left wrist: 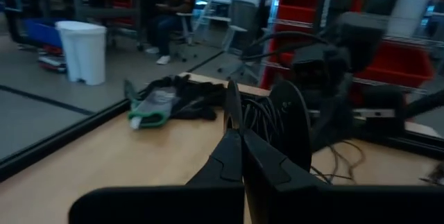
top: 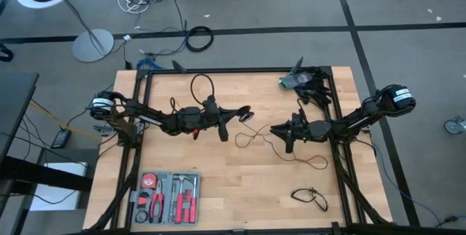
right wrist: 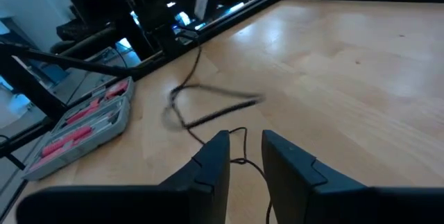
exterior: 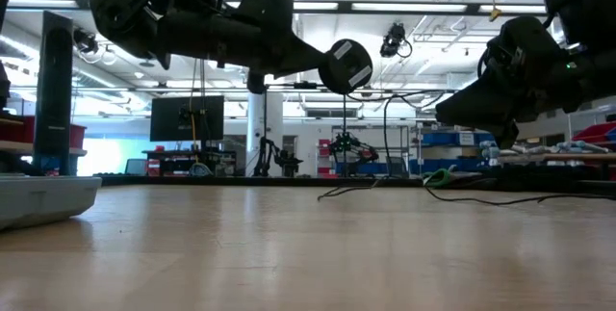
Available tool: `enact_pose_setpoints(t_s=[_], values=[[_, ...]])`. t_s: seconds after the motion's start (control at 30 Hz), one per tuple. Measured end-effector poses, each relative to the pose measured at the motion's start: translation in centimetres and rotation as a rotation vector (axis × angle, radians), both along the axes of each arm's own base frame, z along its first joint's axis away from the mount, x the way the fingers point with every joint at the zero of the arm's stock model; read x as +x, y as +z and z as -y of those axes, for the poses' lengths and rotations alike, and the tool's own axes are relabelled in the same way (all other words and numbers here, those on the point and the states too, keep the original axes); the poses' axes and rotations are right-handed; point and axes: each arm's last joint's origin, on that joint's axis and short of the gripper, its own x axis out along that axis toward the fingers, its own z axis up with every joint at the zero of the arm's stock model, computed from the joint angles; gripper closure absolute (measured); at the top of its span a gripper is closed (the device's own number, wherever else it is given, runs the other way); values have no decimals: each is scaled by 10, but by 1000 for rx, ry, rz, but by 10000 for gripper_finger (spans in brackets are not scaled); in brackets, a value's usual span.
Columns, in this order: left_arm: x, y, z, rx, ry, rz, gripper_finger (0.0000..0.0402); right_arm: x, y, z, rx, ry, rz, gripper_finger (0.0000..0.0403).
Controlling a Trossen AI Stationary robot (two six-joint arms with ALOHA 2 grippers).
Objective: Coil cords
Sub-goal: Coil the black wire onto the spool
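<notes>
The cords (top: 280, 144) lie slack at centre-right of the tabletop (top: 240, 191), limp, light, best pinched mid-strand; the left gripper (top: 246, 111) is closed on the disc end; the right gripper (top: 275, 130) hangs part-open, nothing held.

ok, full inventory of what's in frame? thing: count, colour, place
long cord: one, black, loose across table centre, round disc end held up at left gripper
short cord: one, black, near table's front right
tool tray: one, grey with red tools, front left
gloves: dark and green pile, back right corner
table: one, pale wood
left gripper: shut on disc, table centre
right gripper: slightly parted, over the long cord
</notes>
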Motion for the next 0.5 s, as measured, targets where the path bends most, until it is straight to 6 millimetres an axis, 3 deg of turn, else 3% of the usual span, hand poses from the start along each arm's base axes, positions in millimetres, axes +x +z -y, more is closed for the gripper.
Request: enact_pose_setpoints(t_s=[0.5], values=[[0,-2,0,1,14,-19,402,0,1,0,2,-13,9,321]])
